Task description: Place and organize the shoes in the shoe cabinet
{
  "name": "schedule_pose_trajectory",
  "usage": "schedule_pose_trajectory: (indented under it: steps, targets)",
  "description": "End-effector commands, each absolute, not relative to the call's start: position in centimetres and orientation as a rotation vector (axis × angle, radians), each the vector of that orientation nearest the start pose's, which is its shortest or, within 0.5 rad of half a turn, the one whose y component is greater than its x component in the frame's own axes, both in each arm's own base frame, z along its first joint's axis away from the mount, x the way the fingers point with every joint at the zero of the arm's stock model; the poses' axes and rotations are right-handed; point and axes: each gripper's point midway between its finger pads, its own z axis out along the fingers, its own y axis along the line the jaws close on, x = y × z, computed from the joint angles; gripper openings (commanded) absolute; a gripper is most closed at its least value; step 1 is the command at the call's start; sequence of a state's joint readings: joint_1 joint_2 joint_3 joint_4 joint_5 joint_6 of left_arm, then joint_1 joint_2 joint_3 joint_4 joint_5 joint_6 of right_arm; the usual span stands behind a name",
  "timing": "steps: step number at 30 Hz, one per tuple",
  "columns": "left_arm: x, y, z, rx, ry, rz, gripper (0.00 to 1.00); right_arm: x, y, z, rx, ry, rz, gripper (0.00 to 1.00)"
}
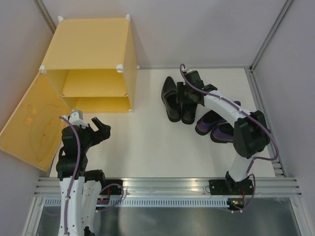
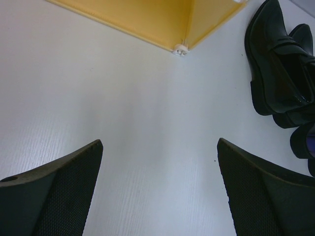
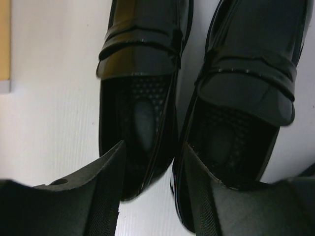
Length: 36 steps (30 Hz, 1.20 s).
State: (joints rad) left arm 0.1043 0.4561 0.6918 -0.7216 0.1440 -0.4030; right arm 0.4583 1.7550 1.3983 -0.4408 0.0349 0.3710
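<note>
Our left gripper (image 2: 160,142) gapes wide near the bench's near-left corner, while our right gripper (image 3: 152,157), narrowed, dips into the black shoes (image 3: 142,54), grip unclear.

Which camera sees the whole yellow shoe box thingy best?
The top external view. It shows the whole shoe cabinet, with its door swung open and the shelf inside. The left wrist view catches only one bottom corner; the right wrist view only a thin yellow strip at its edge.
</note>
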Motion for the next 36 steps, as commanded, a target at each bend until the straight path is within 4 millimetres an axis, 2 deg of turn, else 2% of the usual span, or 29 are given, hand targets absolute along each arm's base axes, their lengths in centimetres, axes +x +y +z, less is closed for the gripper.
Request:
schedule_pose_trajectory:
  steps: [1,2,3,4,6,7,10,11,13,14,16,18,20,21,22,23,24,25,26,27,28,29,30,32,33,36]
  targets:
    - [22.2,-2.4,21.9,-0.395,1.890,-0.382,1.00,45.3,22.0,14.0,-0.016,2.342,0.293,0.55]
    - [22.1,-2.4,22.1,-0.388,1.882,-0.380,1.00,45.7,22.2,13.2,-0.012,2.356,0.284,0.54]
    - [22.1,-2.4,22.2,-0.390,1.877,-0.378,1.00,46.4,22.6,13.3,-0.003,2.351,0.291,0.53]
    - [22.2,-2.2,22.2,-0.395,1.874,-0.367,1.00,46.7,22.7,11.2,-0.005,2.393,0.271,0.51]
    - [22.2,-2.2,22.0,-0.398,1.879,-0.369,1.00,47.4,23.0,10.4,0.003,2.407,0.262,0.49]
    - [22.2,-2.2,21.9,-0.399,1.882,-0.369,1.00,47.4,23.1,8.5,0.000,2.443,0.245,0.48]
    - [22.2,-2.3,21.8,-0.396,1.888,-0.375,1.00,47.4,23.2,6.8,0.005,2.479,0.232,0.39]
    - [22.2,-2.3,21.7,-0.394,1.893,-0.376,1.00,47.3,23.1,6.7,0.007,2.483,0.228,0.28]
    - [22.3,-2.3,21.7,-0.394,1.893,-0.376,1.00,46.7,22.9,6.3,0.004,2.495,0.212,0.20]
    - [22.3,-2.3,21.7,-0.394,1.893,-0.376,1.00,46.4,23.1,7.2,-0.002,2.482,0.221,0.12]
    - [22.3,-2.3,21.6,-0.395,1.896,-0.376,1.00,44.8,23.7,7.3,-0.023,2.505,0.255,0.02]
    - [22.4,-2.3,21.3,-0.399,1.906,-0.374,1.00,43.0,23.9,8.8,-0.044,2.494,0.271,0.00]
    - [22.5,-2.4,21.0,-0.397,1.920,-0.378,1.00,41.4,23.8,9.1,-0.031,2.498,0.257,0.00]
    - [22.5,-2.4,20.9,-0.393,1.926,-0.381,1.00,39.6,23.8,9.5,-0.040,2.499,0.262,0.00]
    - [22.6,-2.5,20.8,-0.394,1.932,-0.384,1.00,38.9,23.5,9.4,-0.026,2.499,0.247,0.01]
    - [22.5,-2.5,20.8,-0.392,1.934,-0.384,1.00,37.1,23.1,8.2,-0.009,2.531,0.235,0.01]
    - [22.6,-2.6,20.7,-0.392,1.937,-0.386,1.00,36.1,23.6,9.0,-0.007,2.507,0.263,0.00]
    - [22.6,-2.5,20.7,-0.393,1.935,-0.385,1.00,35.3,23.4,9.0,0.008,2.504,0.262,0.01]
    - [22.6,-2.5,20.7,-0.393,1.937,-0.384,1.00,33.5,22.9,7.5,0.044,2.537,0.253,0.00]
    - [22.6,-2.4,20.5,-0.398,1.941,-0.380,1.00,32.3,23.5,7.4,0.039,2.538,0.266,0.01]
    - [22.6,-2.4,20.5,-0.398,1.941,-0.380,1.00,31.9,23.8,8.4,0.054,2.502,0.300,0.00]
    - [22.6,-2.4,20.4,-0.400,1.946,-0.378,1.00,30.7,23.6,7.5,0.093,2.516,0.288,0.00]
    - [22.7,-2.4,20.3,-0.401,1.948,-0.376,1.00,29.6,24.6,7.6,0.073,2.508,0.307,0.00]
    - [22.7,-2.3,20.4,-0.404,1.947,-0.369,1.00,28.5,25.3,7.8,0.086,2.488,0.322,0.00]
    - [22.7,-2.2,20.4,-0.407,1.946,-0.365,1.00,27.6,26.7,8.0,0.088,2.479,0.358,0.00]
    - [22.6,-2.0,20.3,-0.414,1.949,-0.353,1.00,26.2,29.4,8.0,0.054,2.461,0.395,0.00]
